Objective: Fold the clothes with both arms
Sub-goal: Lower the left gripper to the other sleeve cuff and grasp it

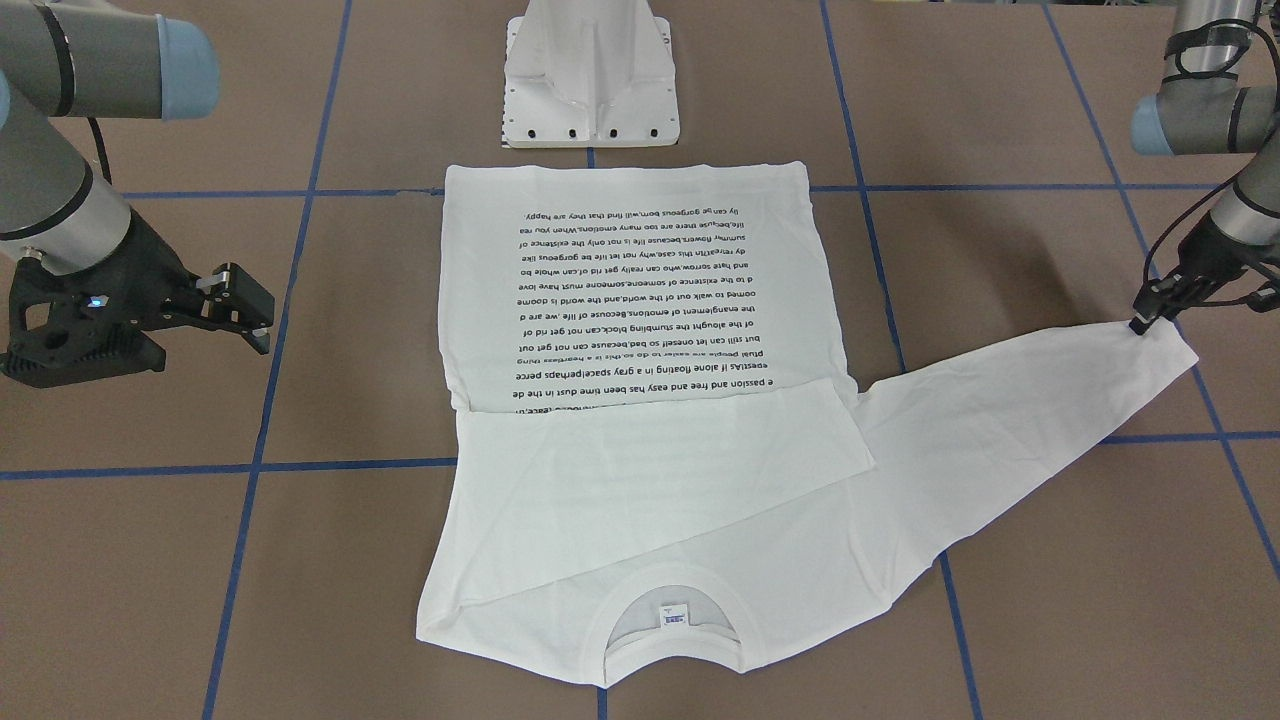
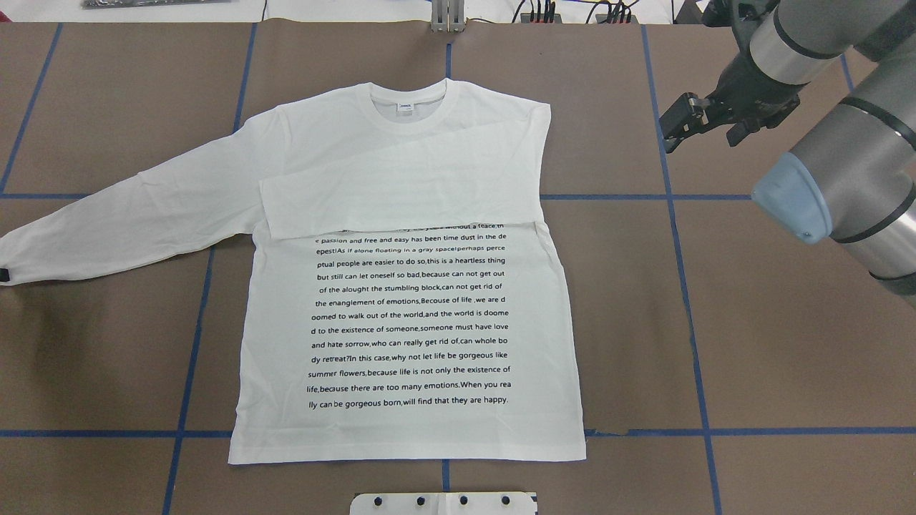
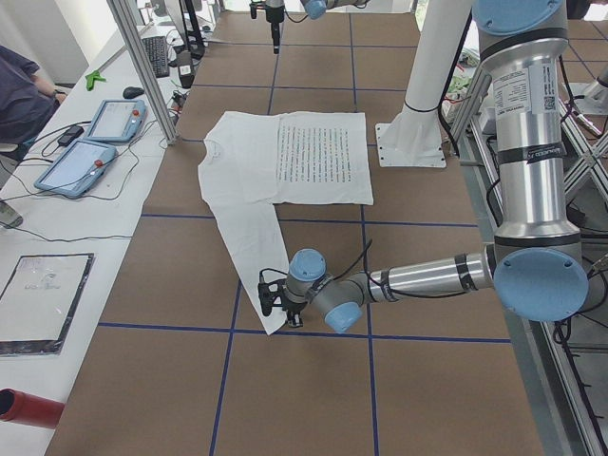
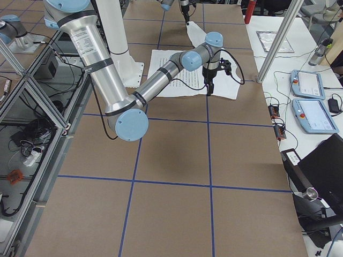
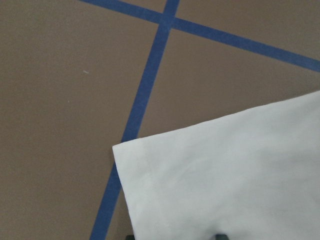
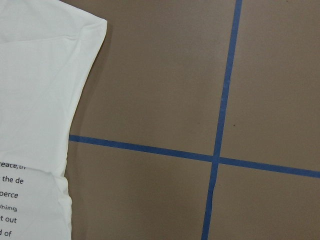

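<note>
The white shirt (image 1: 650, 330) (image 2: 408, 322) lies flat on the brown table with its black text facing up and its neck on the far side from the robot. One sleeve (image 2: 401, 193) is folded across the chest. The other sleeve (image 1: 1000, 420) (image 2: 129, 214) stretches out flat towards the robot's left. My left gripper (image 1: 1150, 320) (image 3: 275, 302) is down at that sleeve's cuff (image 5: 225, 175). Its two tips show apart at the bottom edge of the left wrist view, so it is open over the cuff. My right gripper (image 1: 262, 315) (image 2: 700, 143) hovers open beside the shirt's folded shoulder (image 6: 35, 90), holding nothing.
The white pedestal base (image 1: 590, 90) (image 2: 444, 504) stands just behind the shirt's hem. Blue tape lines (image 6: 220, 150) cross the brown table. A side table in the exterior left view holds two teach pendants (image 3: 76, 166), with a person's sleeve (image 3: 19, 95) at its edge.
</note>
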### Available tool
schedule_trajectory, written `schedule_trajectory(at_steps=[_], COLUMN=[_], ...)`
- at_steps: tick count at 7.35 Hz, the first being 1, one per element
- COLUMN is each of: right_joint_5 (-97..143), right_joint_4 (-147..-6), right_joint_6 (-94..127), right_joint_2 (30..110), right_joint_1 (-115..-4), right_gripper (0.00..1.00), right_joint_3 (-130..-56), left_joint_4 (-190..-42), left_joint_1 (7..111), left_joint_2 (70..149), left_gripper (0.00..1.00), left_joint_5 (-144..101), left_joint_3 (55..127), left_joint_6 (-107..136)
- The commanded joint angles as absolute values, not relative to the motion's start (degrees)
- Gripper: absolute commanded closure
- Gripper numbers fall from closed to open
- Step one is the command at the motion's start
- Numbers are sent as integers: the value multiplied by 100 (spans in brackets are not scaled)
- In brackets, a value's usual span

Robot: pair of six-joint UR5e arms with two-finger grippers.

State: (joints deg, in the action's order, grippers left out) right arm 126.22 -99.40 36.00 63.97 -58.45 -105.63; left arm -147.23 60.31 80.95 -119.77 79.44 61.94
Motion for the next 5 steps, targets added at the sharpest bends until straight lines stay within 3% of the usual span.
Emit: schedule_trajectory(at_steps=[1,3,5], right_joint_5=[12612,12612,12630], right_joint_4=[-9940,-9940,-9923], right_joint_6=[3595,3595,3595], right_joint_2=[6407,6416,6574], right_joint_1=[-5845,-5853,-5862], right_gripper=[0,0,0], right_joint_3=[-10556,-10547,-10599], left_joint_4=[-14722,-14513,-13217], left_joint_1=[6073,6396,6583], left_joint_2=[8103,8234,8611], left_gripper=[100,100,100], left_joint_5=[-11988,-12128,-12217], left_joint_3=[7963,8146,9030], left_joint_6=[6196,6196,6196])
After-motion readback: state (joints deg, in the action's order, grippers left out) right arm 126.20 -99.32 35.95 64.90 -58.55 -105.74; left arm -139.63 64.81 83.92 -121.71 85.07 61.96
